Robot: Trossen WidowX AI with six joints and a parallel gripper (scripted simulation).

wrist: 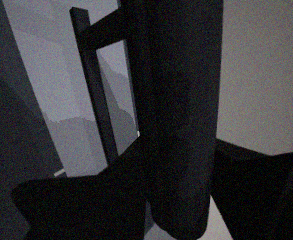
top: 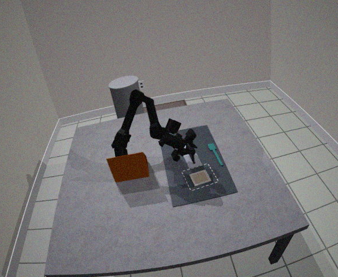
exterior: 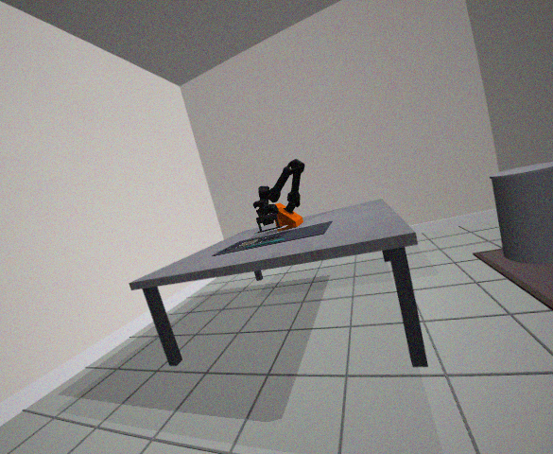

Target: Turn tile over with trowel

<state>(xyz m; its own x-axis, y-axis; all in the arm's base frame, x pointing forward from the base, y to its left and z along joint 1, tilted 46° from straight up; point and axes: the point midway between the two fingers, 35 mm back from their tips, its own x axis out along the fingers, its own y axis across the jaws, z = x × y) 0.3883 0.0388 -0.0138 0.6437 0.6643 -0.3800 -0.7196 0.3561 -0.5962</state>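
Orange block: this block [top: 128, 167] [exterior: 289, 218] stands on the table [top: 118, 232] [exterior: 364, 224] beside the arm's foot, off the mat [top: 222, 187] [exterior: 315, 230]; it seems to have no part in the turning.
Arm: the arm [top: 152, 118] [exterior: 296, 182] arches high, then slopes down to the mat, probably so it can work the tool from a low angle.
Claw: the claw [top: 190, 152] [exterior: 268, 228] [wrist: 166, 137] is clamped on the trowel's dark handle, likely firmly enough to resist twisting under the tile's weight.
Trowel: the small trowel [top: 189, 160] [wrist: 181, 100] points its pale blade towards the tile, a sensible line for lifting or nudging an edge. Whether they touch, I cannot tell.
Tile: the tile [top: 200, 178] [exterior: 250, 242] lies inside the dashed outline [top: 192, 190], a plain tan face up. The marked side is presumably underneath, so the turn looks done.
Next: the trowel should be backed off before being lowered, since a stray push could spoil the placement. It then wants setting on bare mat or table.
Teal tool: the teal tool [top: 217, 156] [exterior: 279, 240] rests on the mat to the right, apart from the tile and apparently unneeded.
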